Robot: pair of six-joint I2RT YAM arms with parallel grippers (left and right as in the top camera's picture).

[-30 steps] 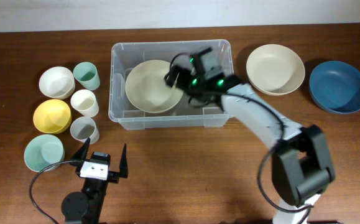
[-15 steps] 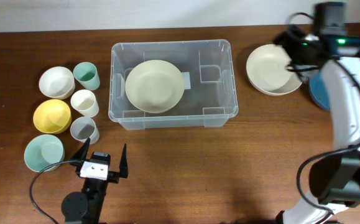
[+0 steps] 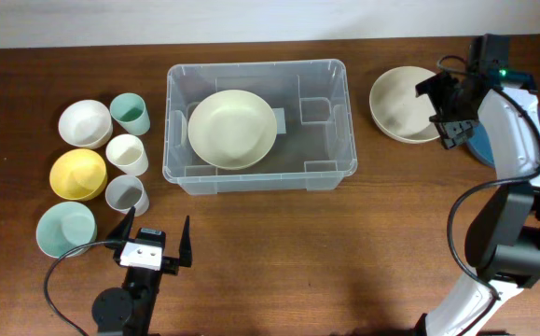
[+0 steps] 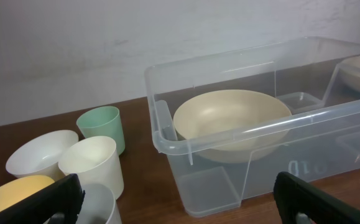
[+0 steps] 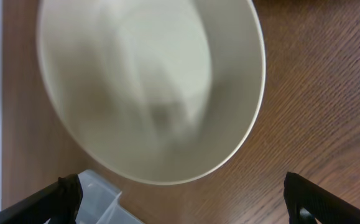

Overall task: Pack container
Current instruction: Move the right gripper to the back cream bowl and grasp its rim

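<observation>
Brown wood-grain table (image 3: pixel 344 252) below a white wall. The clear plastic container (image 3: pixel 256 67), centre-back and round-cornered, holds one cream bowl (image 3: pixel 231 129) at its left end; its right half lies open. A second cream bowl (image 3: pixel 398 105) sits under the right gripper (image 3: pixel 447 107), fingers spread. That arm partly hides the blue bowl (image 3: pixel 476 149). Cups (image 3: pixel 128 154) cluster at left. The left gripper (image 3: pixel 153 241), also spread, is near the front edge.

A cream bowl (image 5: pixel 148 87), slightly blurred, sits open side up on the brown wooden bench (image 5: pixel 316 93), close to the bench edge, and fills most of the view. The end effector (image 5: pixel 181 200) hovers over it with its black fingertips (image 5: pixel 55 199) spread wide and nothing between them. A clear container (image 5: pixel 104 200) corner shows beside one fingertip.
</observation>
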